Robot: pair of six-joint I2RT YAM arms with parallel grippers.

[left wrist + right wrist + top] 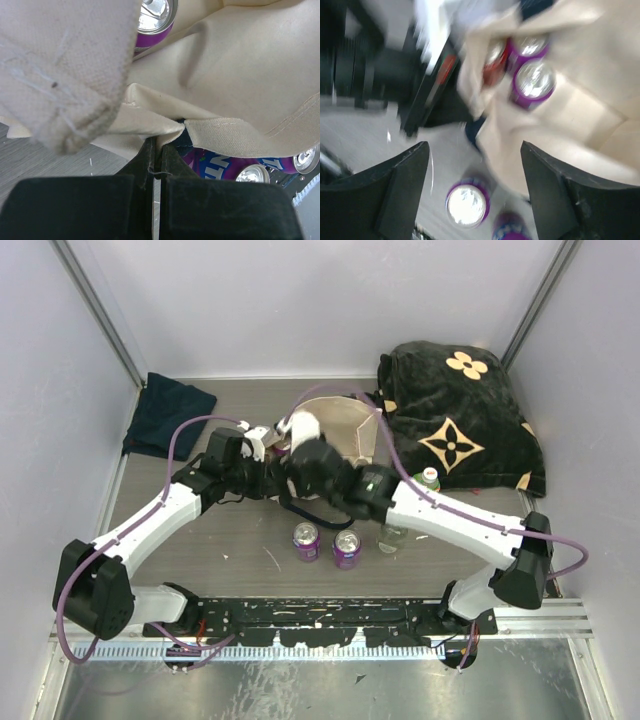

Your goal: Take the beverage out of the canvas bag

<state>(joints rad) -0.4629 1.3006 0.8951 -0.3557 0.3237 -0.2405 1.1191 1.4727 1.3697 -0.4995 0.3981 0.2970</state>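
The cream canvas bag (pixel 345 423) stands open mid-table. My left gripper (pixel 278 439) is shut on its near-left rim, the cloth edge (pixel 150 127) pinched between the black fingers (pixel 142 165). Inside the bag (pixel 580 100) are beverage cans: two purple ones (pixel 534 82) and a red one (pixel 492 65); the left wrist view shows one purple can (pixel 155 20) in there. My right gripper (pixel 308 470) hovers over the bag's near edge, open (pixel 474 150) and holding nothing. That view is blurred.
Two purple cans (pixel 306 539) (pixel 347 548) stand on the table in front of the bag, beside a clear bottle (pixel 392 536). A green-capped bottle (pixel 429 478) stands by the black flowered bag (pixel 455 420) at back right. A navy cloth (pixel 167 412) lies back left.
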